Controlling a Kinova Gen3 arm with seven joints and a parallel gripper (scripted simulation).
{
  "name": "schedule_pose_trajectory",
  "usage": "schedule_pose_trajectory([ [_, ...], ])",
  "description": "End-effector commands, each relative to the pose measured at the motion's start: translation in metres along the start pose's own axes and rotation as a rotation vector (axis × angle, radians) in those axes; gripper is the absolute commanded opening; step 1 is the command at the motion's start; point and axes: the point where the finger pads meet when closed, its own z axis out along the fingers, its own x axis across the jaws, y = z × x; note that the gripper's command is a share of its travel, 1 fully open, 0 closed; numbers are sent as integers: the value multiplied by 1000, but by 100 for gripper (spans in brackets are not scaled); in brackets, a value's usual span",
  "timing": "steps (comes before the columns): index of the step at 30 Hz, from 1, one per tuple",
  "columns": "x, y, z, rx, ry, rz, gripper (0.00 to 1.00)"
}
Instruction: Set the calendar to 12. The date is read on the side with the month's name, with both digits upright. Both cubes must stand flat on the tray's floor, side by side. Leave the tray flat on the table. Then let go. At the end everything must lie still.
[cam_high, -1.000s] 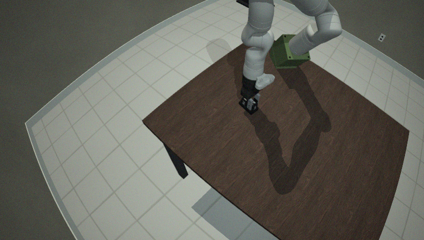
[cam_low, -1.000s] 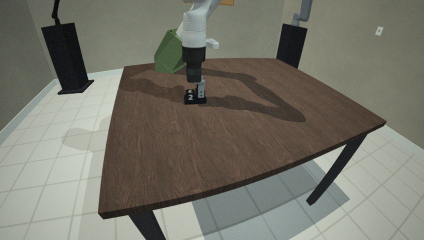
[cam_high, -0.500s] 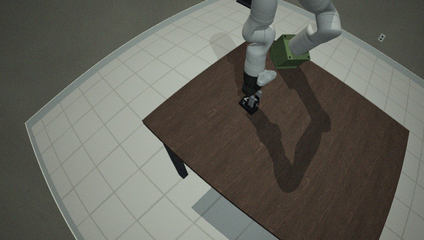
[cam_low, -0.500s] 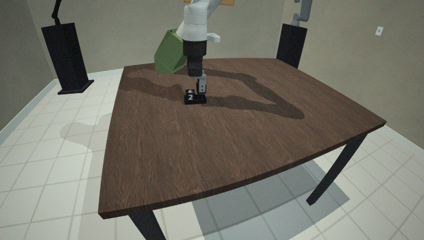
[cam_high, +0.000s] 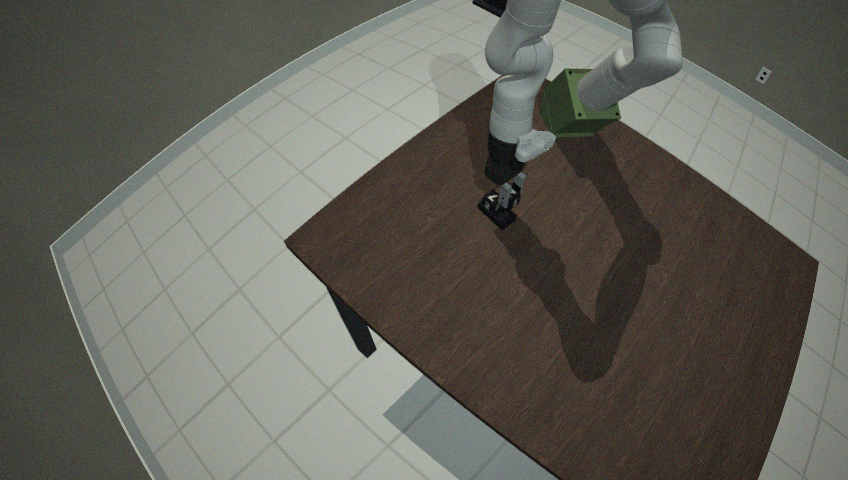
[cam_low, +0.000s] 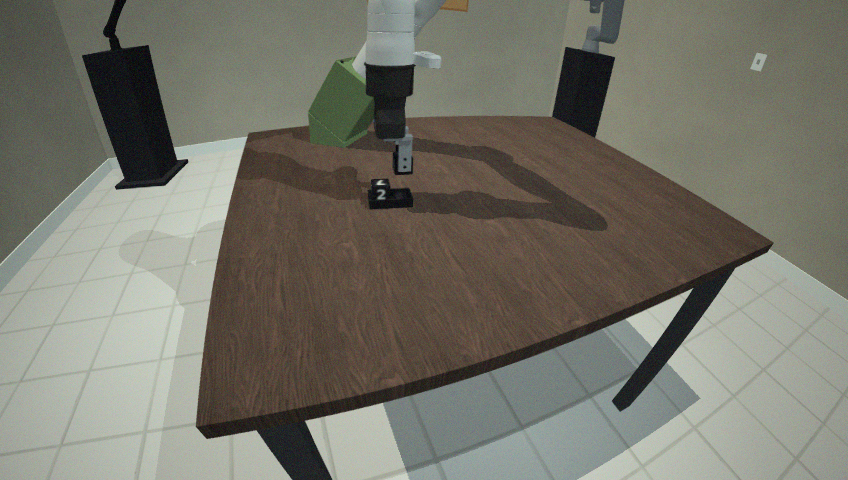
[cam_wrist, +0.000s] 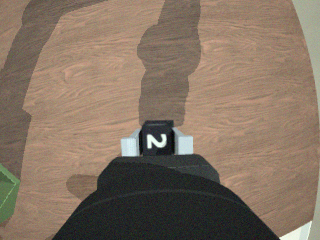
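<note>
My claw (cam_low: 403, 167) hangs above the tray (cam_low: 402, 199), clenched on a cube (cam_wrist: 156, 142) showing 2, as far as I can make out. The other cube (cam_low: 380, 193) stands in the tray on the worktop (cam_low: 476, 285).
</note>
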Motion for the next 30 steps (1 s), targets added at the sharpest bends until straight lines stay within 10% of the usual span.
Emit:
schedule_pose_trajectory([
  [1,4,5,-9,-9,9,4,60],
  [30,4,4,-48,-9,9,4,60],
])
